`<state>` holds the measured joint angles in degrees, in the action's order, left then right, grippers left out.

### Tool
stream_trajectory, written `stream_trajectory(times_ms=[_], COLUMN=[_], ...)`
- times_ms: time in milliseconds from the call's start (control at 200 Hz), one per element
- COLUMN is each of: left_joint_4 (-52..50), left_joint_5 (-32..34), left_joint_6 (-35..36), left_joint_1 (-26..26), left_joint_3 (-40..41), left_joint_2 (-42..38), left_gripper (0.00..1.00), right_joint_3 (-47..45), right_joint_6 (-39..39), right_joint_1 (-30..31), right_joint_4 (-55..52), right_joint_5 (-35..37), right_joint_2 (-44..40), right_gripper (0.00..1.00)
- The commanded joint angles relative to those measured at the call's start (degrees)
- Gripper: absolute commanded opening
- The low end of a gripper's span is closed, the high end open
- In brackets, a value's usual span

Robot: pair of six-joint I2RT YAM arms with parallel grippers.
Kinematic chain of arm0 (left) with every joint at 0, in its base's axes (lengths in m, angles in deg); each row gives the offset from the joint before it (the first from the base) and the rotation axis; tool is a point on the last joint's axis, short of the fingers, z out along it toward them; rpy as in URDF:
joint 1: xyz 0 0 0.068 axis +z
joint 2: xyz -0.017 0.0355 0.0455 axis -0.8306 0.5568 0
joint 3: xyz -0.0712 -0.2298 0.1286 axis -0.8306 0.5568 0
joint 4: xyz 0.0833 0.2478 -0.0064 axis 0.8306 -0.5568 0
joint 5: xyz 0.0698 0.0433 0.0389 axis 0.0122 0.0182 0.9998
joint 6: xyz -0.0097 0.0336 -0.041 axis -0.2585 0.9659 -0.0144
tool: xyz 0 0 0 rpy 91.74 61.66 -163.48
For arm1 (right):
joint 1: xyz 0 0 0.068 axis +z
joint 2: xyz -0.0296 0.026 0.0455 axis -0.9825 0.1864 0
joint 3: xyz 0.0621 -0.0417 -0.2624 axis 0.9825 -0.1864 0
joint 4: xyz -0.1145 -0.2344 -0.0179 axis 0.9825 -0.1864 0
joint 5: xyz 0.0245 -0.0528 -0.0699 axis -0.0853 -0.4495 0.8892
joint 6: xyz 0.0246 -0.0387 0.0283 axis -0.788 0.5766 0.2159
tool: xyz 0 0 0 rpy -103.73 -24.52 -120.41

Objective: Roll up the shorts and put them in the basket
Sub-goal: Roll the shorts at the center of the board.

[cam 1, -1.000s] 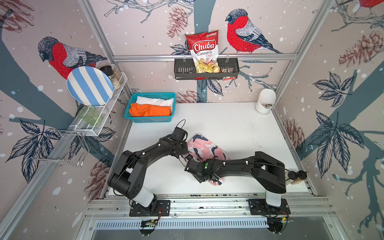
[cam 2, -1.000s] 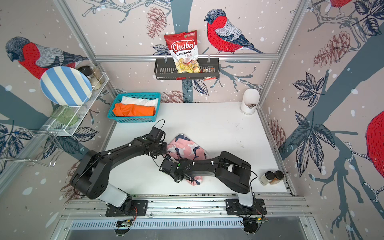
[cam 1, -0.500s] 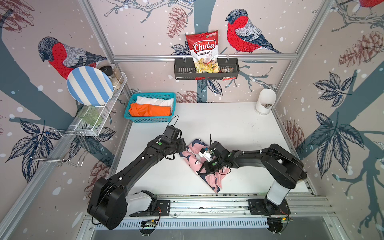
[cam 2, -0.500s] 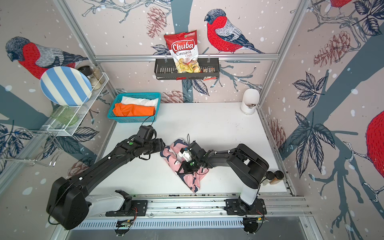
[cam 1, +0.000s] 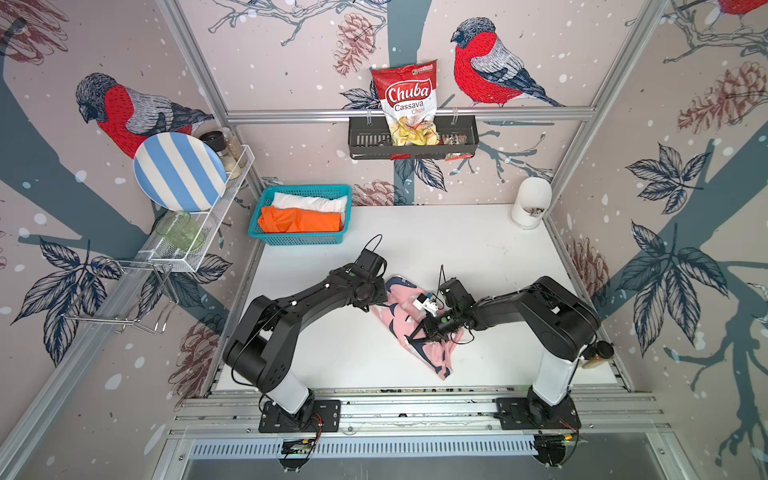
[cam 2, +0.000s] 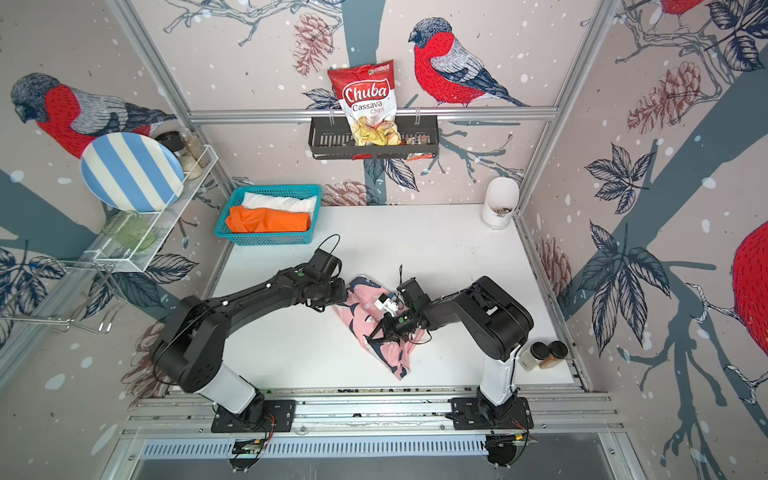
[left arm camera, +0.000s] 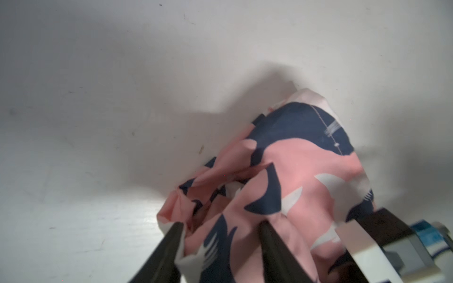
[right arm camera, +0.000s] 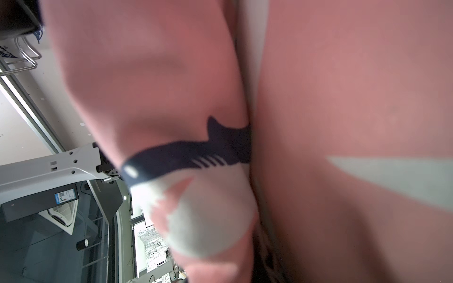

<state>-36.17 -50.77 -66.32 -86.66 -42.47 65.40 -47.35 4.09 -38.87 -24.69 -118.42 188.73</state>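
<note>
Left claw (left arm camera: 221,224) is partly closed. Its two dark fingers (left arm camera: 166,250) are closing on a thick gather of the pink shorts (left arm camera: 306,176), and the cloth fills the gap between them. In the left wrist view, wrinkles run into that gap, and beyond the fingertips the cloth humps up off the white table (left arm camera: 98,98).

Right claw (cam 1: 413,337) sits just across the same garment. Its jaws are drawn nearly together into one dark point, with a fold of the shorts caught in them. The right wrist view is filled by pink cloth close against the lens, so the pinch itself is hidden there.

In both top views, the pink shorts form a narrow, crumpled band in the middle of the table. The band's long axis runs diagonally. It starts at the far end, at the left claw, and ends in a loose tail pointing toward the front rail (cam 1: 415,405), a little to the robot's right. The left claw is closing on the far end, and the right claw holds the left edge about midway along. The tail lies free, nearer the right claw than the left.

A roll would probably need to travel along that diagonal, so the band likely has to be laid flat and straight first. White shorts (cam 1: 309,202) and orange shorts (cam 1: 299,220) lie together in a teal basket (cam 1: 297,241) at the far left corner.
</note>
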Motion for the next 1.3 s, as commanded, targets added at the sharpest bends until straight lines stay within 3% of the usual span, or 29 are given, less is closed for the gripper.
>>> stream_trajectory(times_ms=[0, 55, 155, 240, 410, 615, 740, 855, 930, 1025, 1075, 1135, 1296], left_joint_4=[0.3, 0.5, 1.3, 1.6, 0.9, 0.9, 0.7, 0.3, 0.3, 0.5, 0.6, 0.6, 0.7], left_joint_5=[2.7, 2.5, 2.0, 2.0, 2.0, 0.2, -1.1, -1.4, -1.8, -2.2, -2.4, -2.7, -3.1], left_joint_6=[1.9, 2.6, 3.5, 4.0, 5.2, 5.3, 5.4, 5.7, 5.7, 5.8, 5.7, 5.8, 5.6], left_joint_1=[1.7, 2.3, 3.6, 4.8, 7.1, 7.4, 7.2, 7.1, 7.1, 7.1, 7.0, 7.0, 7.0], left_joint_3=[-0.4, -0.4, 0.5, 2.2, 4.1, 4.3, 3.4, 3.0, 2.9, 2.7, 2.8, 2.8, 2.9], left_joint_2=[5.0, 6.7, 7.2, 6.0, 4.0, 2.9, 2.8, 2.3, 2.4, 2.7, 2.8, 3.0, 2.7], left_gripper=[0.12, 0.00, 0.00, 0.00, 0.00, 0.00, 0.00, 0.00, 0.00, 0.00, 0.00, 0.00, 0.00], right_joint_3=[0.0, -0.4, -1.6, -3.5, -8.5, -12.3, -7.6, 3.2, 11.7, 21.7, 26.9, 33.2, 45.7], right_joint_6=[4.3, 4.9, 5.5, 5.7, 4.4, 2.9, 2.5, 2.7, 3.1, 4.5, 6.0, 7.6, 12.6], right_joint_1=[0.1, 0.1, -0.2, -0.4, -1.4, -1.8, -0.7, 6.4, 14.2, 22.7, 26.0, 29.6, 35.6], right_joint_4=[-9.0, -10.3, -12.6, -14.0, -16.5, -22.7, -33.8, -44.9, -50.5, -55.7, -58.0, -61.3, -65.8], right_joint_5=[6.2, 7.0, 9.4, 10.9, 14.4, 19.9, 32.4, 51.2, 63.7, 73.7, 77.3, 81.1, 90.8], right_joint_2=[-1.7, -3.0, -5.9, -8.9, -17.3, -26.9, -34.5, -38.7, -35.8, -26.5, -20.6, -12.7, 4.6], right_gripper=[0.19, 0.22, 0.37, 0.41, 0.39, 0.58, 0.62, 0.70, 0.76, 0.81, 0.86, 0.99, 1.00])
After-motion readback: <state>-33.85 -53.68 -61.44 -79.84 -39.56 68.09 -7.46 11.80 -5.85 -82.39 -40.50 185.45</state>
